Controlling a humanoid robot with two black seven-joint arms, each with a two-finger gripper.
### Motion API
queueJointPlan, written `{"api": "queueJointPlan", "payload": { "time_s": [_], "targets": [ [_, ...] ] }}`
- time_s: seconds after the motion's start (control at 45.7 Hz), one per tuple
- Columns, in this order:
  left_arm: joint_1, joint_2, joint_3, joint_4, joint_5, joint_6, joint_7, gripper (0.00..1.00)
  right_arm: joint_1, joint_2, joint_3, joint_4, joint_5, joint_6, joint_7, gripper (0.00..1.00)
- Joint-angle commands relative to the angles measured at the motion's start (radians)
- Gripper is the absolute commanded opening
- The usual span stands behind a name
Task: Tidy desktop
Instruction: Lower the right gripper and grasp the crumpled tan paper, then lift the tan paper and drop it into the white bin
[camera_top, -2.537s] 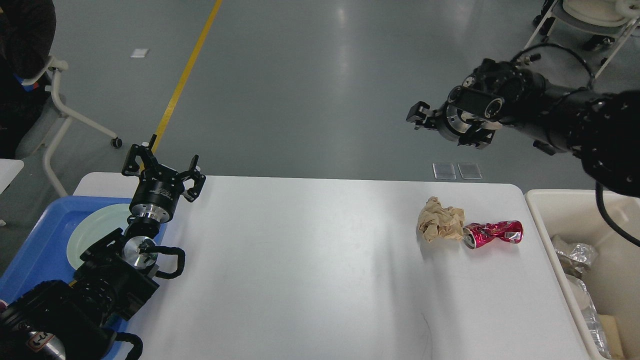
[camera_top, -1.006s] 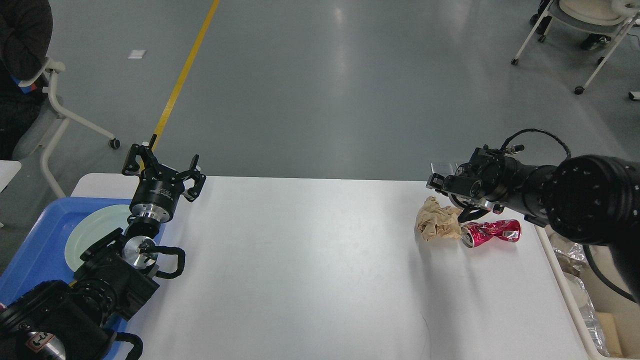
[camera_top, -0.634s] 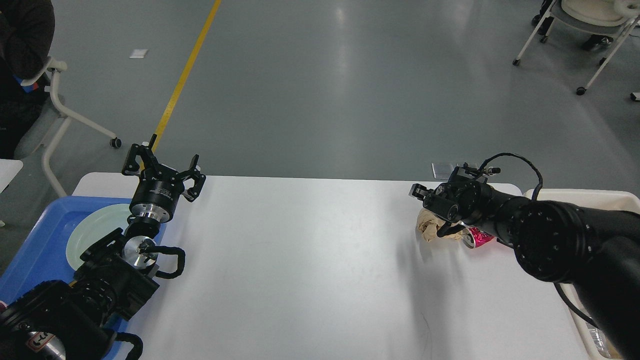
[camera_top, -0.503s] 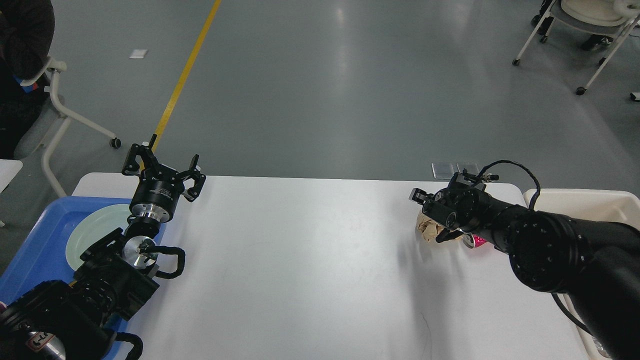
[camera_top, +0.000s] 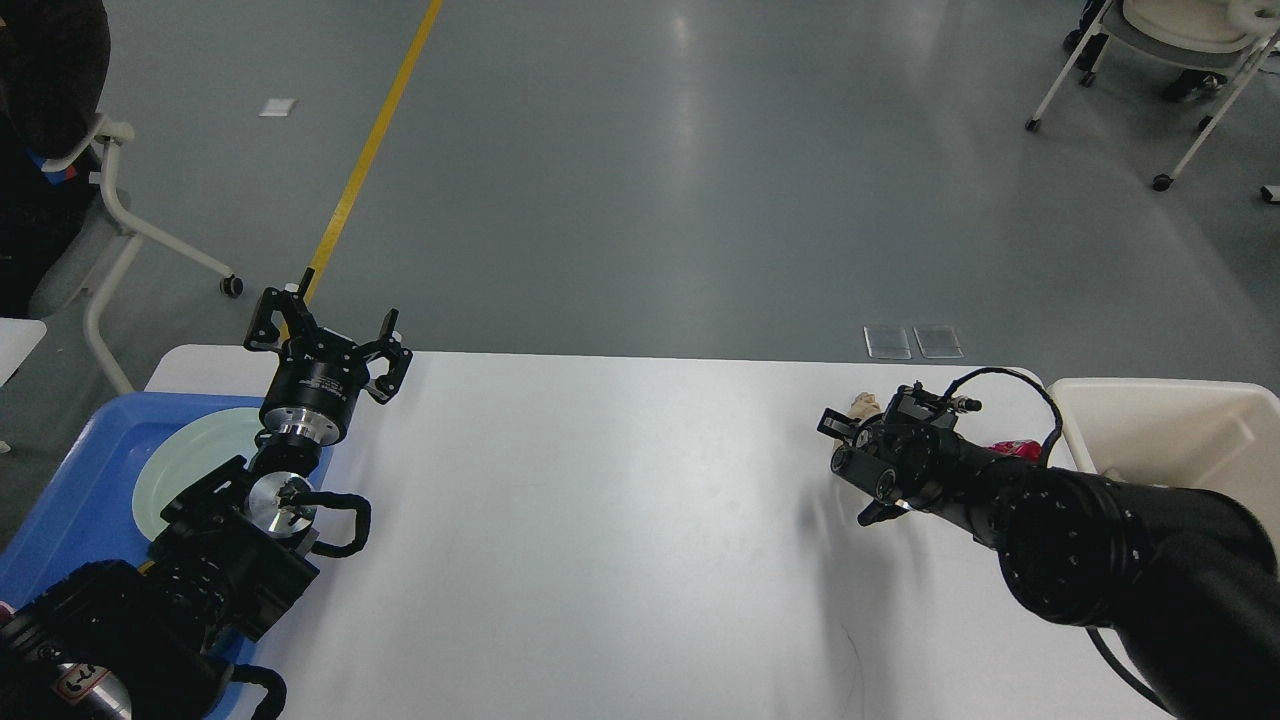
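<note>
Right gripper (camera_top: 848, 462) low over the desktop (camera_top: 600, 520), fingers unclear. Paper wad (camera_top: 862, 404) just behind it, can (camera_top: 1012, 450) beside: light, crushable; pinch mid-body. Left gripper (camera_top: 325, 335) spread, empty.

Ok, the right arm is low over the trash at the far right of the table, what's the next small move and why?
Probably ease the right gripper a little lower, then close. It sits over the crumpled paper, hiding all but a corner of it and a red sliver of the can. Whether the fingers already straddle the paper can't be told. The bin is alongside for the drop.
</note>
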Motion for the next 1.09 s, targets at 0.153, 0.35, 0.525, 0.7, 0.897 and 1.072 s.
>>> {"api": "queueJointPlan", "payload": {
  "time_s": [0.153,0.35,0.525,0.7,0.897,1.072],
  "targets": [
    [0.001,-0.001,0.000,0.000,0.000,0.000,0.000,0.97,-0.026,0.009,0.001,0.003,0.000,-0.009,0.000,0.23],
    [0.001,0.001,0.000,0.000,0.000,0.001,0.000,0.97,-0.024,0.011,0.004,0.015,0.006,-0.008,0.000,0.00],
    [0.000,0.001,0.000,0.000,0.000,0.001,0.000,0.97,-0.001,0.014,0.030,0.032,0.006,-0.008,-0.003,0.00],
    [0.001,0.001,0.000,0.000,0.000,0.001,0.000,0.97,0.100,-0.017,0.099,0.168,0.006,-0.008,-0.003,0.00],
    [0.001,0.001,0.000,0.000,0.000,0.000,0.000,0.97,0.298,-0.204,0.211,0.431,0.003,0.008,-0.003,0.00],
    [0.001,0.001,0.000,0.000,0.000,0.001,0.000,0.97,0.503,-0.368,0.234,0.641,0.001,0.023,-0.002,0.00]
  ]
}}
